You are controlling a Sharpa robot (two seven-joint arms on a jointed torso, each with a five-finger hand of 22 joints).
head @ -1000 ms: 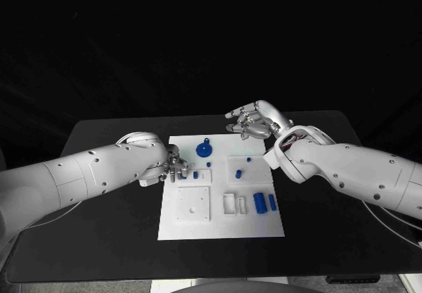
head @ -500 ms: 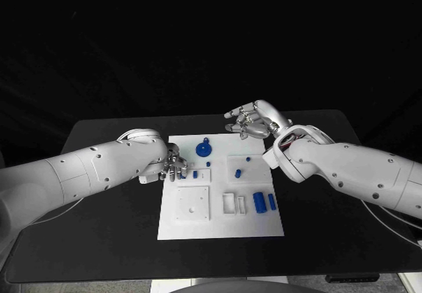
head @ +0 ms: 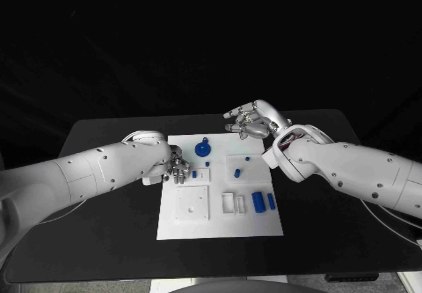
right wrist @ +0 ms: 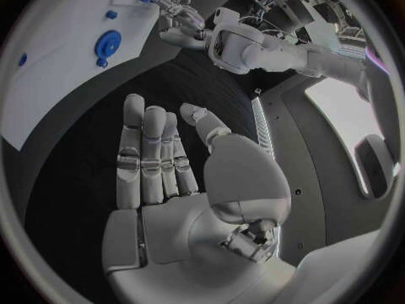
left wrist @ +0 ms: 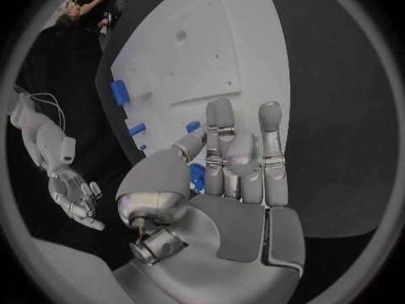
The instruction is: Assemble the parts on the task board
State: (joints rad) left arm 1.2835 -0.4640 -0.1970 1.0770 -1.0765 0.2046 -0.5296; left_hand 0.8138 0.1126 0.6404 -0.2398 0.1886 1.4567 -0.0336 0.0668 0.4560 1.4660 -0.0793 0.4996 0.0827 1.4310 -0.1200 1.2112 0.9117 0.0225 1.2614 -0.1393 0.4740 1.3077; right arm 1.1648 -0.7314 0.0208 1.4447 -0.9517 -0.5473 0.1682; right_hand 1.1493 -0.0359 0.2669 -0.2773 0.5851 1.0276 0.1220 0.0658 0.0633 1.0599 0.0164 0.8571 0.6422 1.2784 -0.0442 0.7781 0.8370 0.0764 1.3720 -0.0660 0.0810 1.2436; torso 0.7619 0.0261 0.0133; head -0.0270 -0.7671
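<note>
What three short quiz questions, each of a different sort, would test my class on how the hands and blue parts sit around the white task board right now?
1. True or false: the right hand holds a blue part.
2. Which hand has its fingers over the white task board? A) left hand B) right hand C) neither
3. Fill in: the round blue disc-shaped part lies near the board's ____ edge, far or near as seen from the robot.

Key
1. False: the right hand hovers past the board's far edge, fingers apart, holding nothing.
2. A: the left hand reaches over the board's left edge, by a small blue peg.
3. far.
</note>
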